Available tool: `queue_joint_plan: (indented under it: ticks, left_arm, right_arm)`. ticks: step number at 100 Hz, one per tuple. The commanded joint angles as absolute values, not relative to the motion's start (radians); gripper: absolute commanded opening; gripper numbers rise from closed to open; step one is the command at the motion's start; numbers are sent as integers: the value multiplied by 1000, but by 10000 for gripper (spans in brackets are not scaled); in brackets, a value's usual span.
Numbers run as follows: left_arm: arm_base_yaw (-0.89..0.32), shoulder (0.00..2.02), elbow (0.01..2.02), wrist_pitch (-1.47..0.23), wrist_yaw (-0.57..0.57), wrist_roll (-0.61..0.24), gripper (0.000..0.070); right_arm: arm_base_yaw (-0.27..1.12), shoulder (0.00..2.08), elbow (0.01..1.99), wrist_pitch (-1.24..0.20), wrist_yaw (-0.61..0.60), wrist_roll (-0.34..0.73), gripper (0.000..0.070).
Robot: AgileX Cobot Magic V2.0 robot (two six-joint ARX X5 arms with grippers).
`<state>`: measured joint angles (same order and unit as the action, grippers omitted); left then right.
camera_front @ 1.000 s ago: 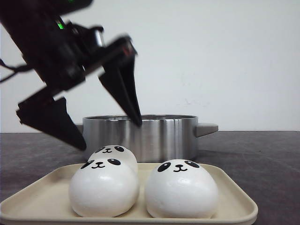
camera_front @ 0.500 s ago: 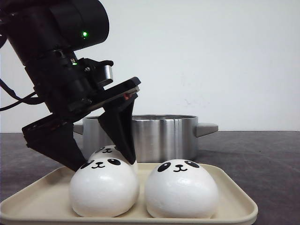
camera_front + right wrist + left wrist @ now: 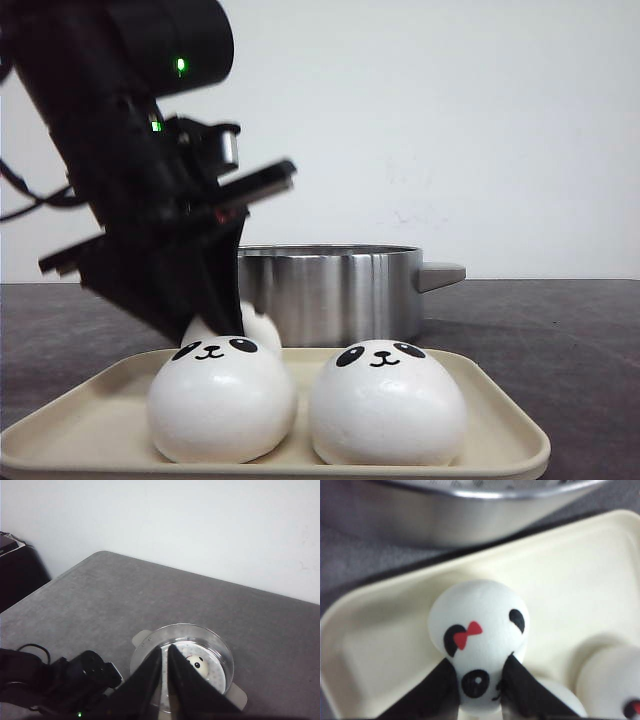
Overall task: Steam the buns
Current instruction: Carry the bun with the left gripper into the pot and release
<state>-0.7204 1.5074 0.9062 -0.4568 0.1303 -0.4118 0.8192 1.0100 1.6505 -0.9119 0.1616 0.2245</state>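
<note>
A: The left end effector (image 3: pixel 477 690) is down in the tray (image 3: pixel 100 425), its two black fingers (image 3: pixel 437 690) pinching the rear bun (image 3: pixel 479 640) from either side. The bun bulges between them, so it looks squeezed rather than loosely cradled.

B: Where does that bun sit relative to the pot?

A: Just in front of the pot (image 3: pixel 330 290), on the tray's far side, behind the front-left bun (image 3: pixel 220 400). A front-right bun (image 3: pixel 388 403) rests beside that one. In the right wrist view a fourth bun (image 3: pixel 197 664) already lies inside the pot.

B: So which way must the held bun travel?

A: Up and away from the camera, over the pot's near wall. That is my reading: the pot stands directly behind the grasp, so a lift followed by a short reach forward should do.

B: And the right arm?

A: The right end effector (image 3: pixel 165 680) hangs high above the pot, fingers nearly pressed together, holding nothing. The left arm is plainly nearer the tray.

B: Any long axis to align?

A: The bun is a dome, so no.
</note>
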Motion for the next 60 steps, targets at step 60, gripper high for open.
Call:
queue_joint_plan:
  ticks: [60]
  left_arm:
    - [-687, 1354, 1295, -477, 8, -297, 4]
  right_arm:
    - [830, 1019, 1668, -906, 191, 227, 12]
